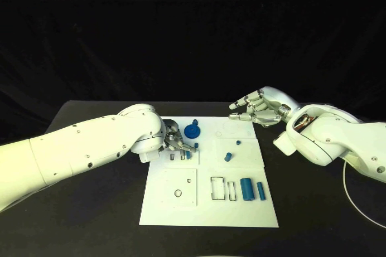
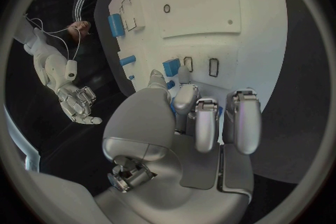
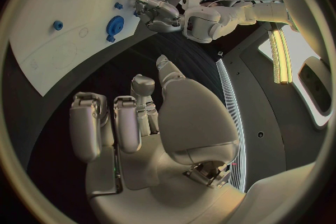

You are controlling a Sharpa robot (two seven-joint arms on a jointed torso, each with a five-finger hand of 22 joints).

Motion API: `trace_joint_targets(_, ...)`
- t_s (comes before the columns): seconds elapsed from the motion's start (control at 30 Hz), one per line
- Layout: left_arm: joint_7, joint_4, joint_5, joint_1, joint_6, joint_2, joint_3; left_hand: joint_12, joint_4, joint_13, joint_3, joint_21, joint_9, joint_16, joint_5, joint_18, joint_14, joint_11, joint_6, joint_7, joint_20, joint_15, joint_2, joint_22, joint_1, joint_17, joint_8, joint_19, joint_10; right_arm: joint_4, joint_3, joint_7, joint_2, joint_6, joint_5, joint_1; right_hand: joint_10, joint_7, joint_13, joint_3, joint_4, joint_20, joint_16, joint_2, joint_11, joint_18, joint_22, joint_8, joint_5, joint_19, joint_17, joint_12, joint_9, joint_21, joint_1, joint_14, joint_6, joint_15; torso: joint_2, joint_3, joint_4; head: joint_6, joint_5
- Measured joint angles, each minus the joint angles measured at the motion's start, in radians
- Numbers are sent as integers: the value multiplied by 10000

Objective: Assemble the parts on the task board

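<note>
The left hand [image 1: 173, 143] is reaching over the task board [image 1: 209, 212] at about 10 o'clock from the board's middle, fingers pointing down at the surface. In the left wrist view a small blue block [image 2: 171, 66] is lying right beside the thumb tip, and more blue is peeking out between the curled fingers [image 2: 183, 96]. Whether the hand is actually grasping a part cannot be told.

The right hand [image 1: 259, 109] is hovering at about 1 o'clock, just past the board's far corner and above the black table [image 1: 88, 212]. Its fingers are loosely spread and carrying nothing.

The board's near half, from 4 to 8 o'clock, is lying open, with bare table running along both long edges.

Five blue parts are sitting away from the fingers:
- One toothed disc [image 1: 193, 131] is sitting at 12 o'clock, just beside the left hand.
- One small stud is sitting toward 1 o'clock.
- One short peg [image 1: 228, 155] is lying near the middle.
- Two cylinders [image 1: 247, 189] [image 1: 260, 190] are resting side by side at 4 o'clock, next to two rectangular outlines [image 1: 217, 188].
</note>
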Motion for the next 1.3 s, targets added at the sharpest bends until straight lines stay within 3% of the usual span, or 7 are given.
trace_joint_targets(0.13, -7, -48, -40, 0, 86, 28, -1, 0, 0, 15, 0, 0, 83, 0, 51, -23, 34, 0, -35, -35, 0, -35, 63, -1, 63, 0, 16, 0, 0, -2, 0, -9, 4, 24, 0, 0, 0, 0, 0, 0, 0, 0, 0, 0, 0, -1, -1, 0, 0, 0, -1, 0, -1, 0, 0, 0, 0, 0, -5, 0, 1, -9, 6)
trace_joint_targets(0.2, -10, -64, -55, 1, 123, 42, -2, 0, -28, 15, -28, 39, 146, 0, 77, -155, 35, 0, -72, 0, 0, -35, 91, -1, 91, -1, 81, 0, 0, -4, 0, -13, 5, 34, 0, 0, 0, 0, 0, 0, 0, 0, 0, 0, 0, 0, -1, 0, 0, 0, 0, 0, -1, 0, 0, 0, 0, 0, -5, -1, 1, -21, 7)
trace_joint_targets(0.5, -16, -106, -87, 1, 275, 121, -3, 0, -99, 38, 44, 47, 368, 0, 193, -155, 13, 0, -177, -32, -22, -56, 169, -2, 435, -2, 177, 22, 0, -15, -1, -29, 16, 81, 0, 0, 0, 0, 0, 0, 0, 0, 0, 0, 0, 0, -2, 0, -1, 0, -2, 0, -2, 0, 0, 0, 0, 0, -8, -3, 8, -61, 11)
trace_joint_targets(0.93, -4, -148, -36, 34, 270, 187, 25, -9, -807, 75, 1068, 46, 682, 0, 274, -153, 14, -35, -411, -121, -74, -128, 657, -3, 1770, -3, 227, -1, 34, -85, -4, -54, 85, 153, 0, -2, 1, 4, -14, -28, 28, 0, -38, 0, 0, 0, -3, 0, 39, 0, -3, 0, 7, -40, 0, 0, 71, 0, -12, -1, 10, -99, 27)
trace_joint_targets(1.07, 6, -160, 17, 58, 258, 192, 41, -126, -1088, 35, 1647, 46, 674, 0, 351, -153, 0, -75, -571, -136, -138, -142, 733, -3, 2243, -3, 50, 7, -9, -98, -4, -58, 95, 178, 0, -4, 1, 4, -14, -28, 28, 0, -38, 0, 0, -1, -4, -1, 39, 0, -4, 0, 6, -40, 0, 0, 71, 0, -12, 0, 10, -119, 28)
trace_joint_targets(1.2, 11, -150, 95, 58, 261, 182, 40, -331, -748, -132, 2019, 46, 675, 0, 695, -153, -1, -85, -751, -69, -145, -141, 531, -4, 2708, 5, -145, 0, -95, -107, -6, -62, 103, 209, 0, -5, 1, 4, -13, -56, 0, 0, -38, 0, 0, 0, -4, -1, 39, 0, -4, 0, 6, -40, 0, 0, 71, 0, -10, 3, 8, -138, 26)
trace_joint_targets(1.3, 11, -107, 151, 52, 263, 128, 34, -443, -402, -223, 2367, 46, 681, 0, 724, -152, -3, -71, -771, -54, -145, -139, 355, -4, 2887, 5, -192, 0, -109, -114, -7, -65, 113, 234, 0, -5, 1, 4, -13, -56, 0, 0, -38, 0, 0, 0, -4, -1, 39, 0, -4, 0, 5, -40, 0, 0, 71, 0, -8, 4, 4, -156, 24)
